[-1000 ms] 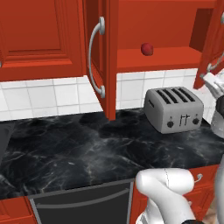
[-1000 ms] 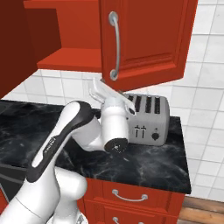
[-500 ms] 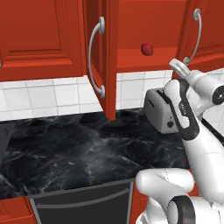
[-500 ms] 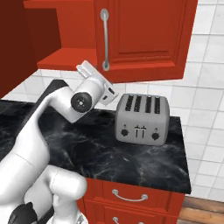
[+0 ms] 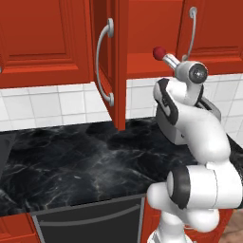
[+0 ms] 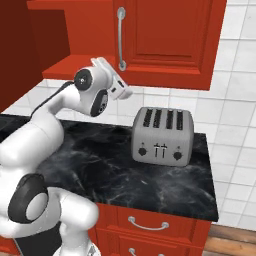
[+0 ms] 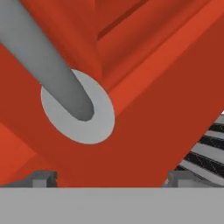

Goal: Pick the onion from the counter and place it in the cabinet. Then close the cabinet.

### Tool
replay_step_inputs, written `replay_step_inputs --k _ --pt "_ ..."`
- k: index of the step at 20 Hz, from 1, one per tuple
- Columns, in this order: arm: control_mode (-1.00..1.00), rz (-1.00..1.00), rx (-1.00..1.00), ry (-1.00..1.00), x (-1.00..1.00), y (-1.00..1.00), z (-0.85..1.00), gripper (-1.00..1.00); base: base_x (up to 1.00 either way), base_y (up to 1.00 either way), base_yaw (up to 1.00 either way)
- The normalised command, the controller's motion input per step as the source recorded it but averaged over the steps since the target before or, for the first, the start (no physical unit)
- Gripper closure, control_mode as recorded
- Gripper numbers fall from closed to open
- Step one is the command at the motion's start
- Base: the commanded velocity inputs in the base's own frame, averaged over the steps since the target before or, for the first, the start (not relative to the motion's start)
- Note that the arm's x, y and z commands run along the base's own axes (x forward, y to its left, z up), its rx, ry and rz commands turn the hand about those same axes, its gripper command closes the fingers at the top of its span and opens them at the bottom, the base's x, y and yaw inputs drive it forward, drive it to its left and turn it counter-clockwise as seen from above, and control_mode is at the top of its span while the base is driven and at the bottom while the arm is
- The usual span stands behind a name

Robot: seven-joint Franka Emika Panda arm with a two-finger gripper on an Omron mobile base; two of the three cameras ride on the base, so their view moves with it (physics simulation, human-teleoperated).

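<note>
The onion (image 5: 158, 51) rests on the red shelf inside the cabinet (image 5: 147, 64). The cabinet's left door (image 5: 117, 61) stands wide open, edge-on to me. Its right door (image 5: 213, 28) is swung all but shut, with a curved silver handle (image 6: 120, 37). My gripper (image 5: 166, 59) is raised to shelf height, right of the onion and against the right door's lower corner (image 6: 122, 91). In the hand view its fingertips (image 7: 43, 177) sit wide apart, open, with the handle's round base (image 7: 78, 113) just ahead. The black counter (image 5: 71, 161) lies below.
A silver four-slot toaster (image 6: 162, 135) stands on the counter (image 6: 125, 175) under the right door, partly behind my arm in the left base view. White tiles back the counter. Red drawers (image 6: 145, 225) sit below it.
My arm rose from toaster height to the lower edge of the right door. That door has swung further inward toward shut. The onion stayed on the shelf.
</note>
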Motion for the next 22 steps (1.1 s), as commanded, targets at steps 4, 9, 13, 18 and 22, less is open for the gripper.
replay_step_inputs --k 4,9,13,18,22 --pt "-1.00 -0.12 0.00 0.25 0.98 0.08 0.00 -1.00 0.00 0.00 0.00" --pt "-1.00 -0.09 0.00 0.24 0.73 0.00 0.00 -1.00 0.00 0.00 0.00" --pt "-1.00 -0.01 0.00 0.11 0.49 0.00 -0.22 -1.00 0.00 0.00 0.00" --pt "-1.00 0.00 -0.01 -0.02 0.09 0.00 -0.30 -1.00 0.00 0.00 0.00" --pt "-1.00 0.07 -0.04 -0.21 -0.90 0.00 0.03 -1.00 0.00 0.00 0.00"
